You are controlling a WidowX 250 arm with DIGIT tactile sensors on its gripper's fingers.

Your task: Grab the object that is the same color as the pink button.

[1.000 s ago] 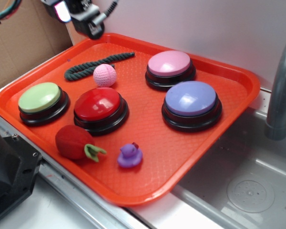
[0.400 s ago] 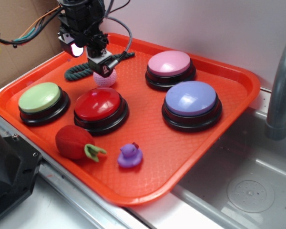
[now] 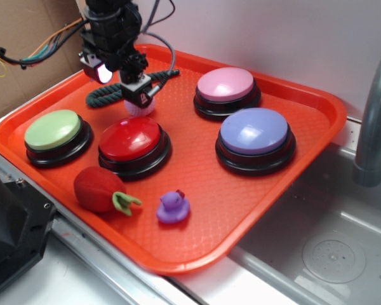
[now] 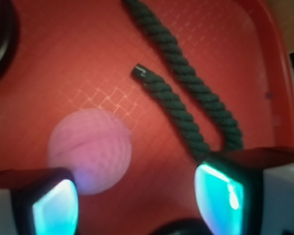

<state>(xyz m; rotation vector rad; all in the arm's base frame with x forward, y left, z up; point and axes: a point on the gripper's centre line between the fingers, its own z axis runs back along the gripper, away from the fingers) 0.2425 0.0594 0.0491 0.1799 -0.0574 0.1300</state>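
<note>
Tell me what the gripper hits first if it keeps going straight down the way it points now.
Most likely the pink yarn ball: the gripper points down at the tray, jaws apart. The ball sits off-centre by the left finger, which may strike it first.

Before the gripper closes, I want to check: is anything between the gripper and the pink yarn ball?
Nothing visible is. The gripper hangs open just above the pink yarn ball, which sits off-centre, beside its left finger. The dark green rope lies close beside the ball, towards the other finger, not over it.
</note>
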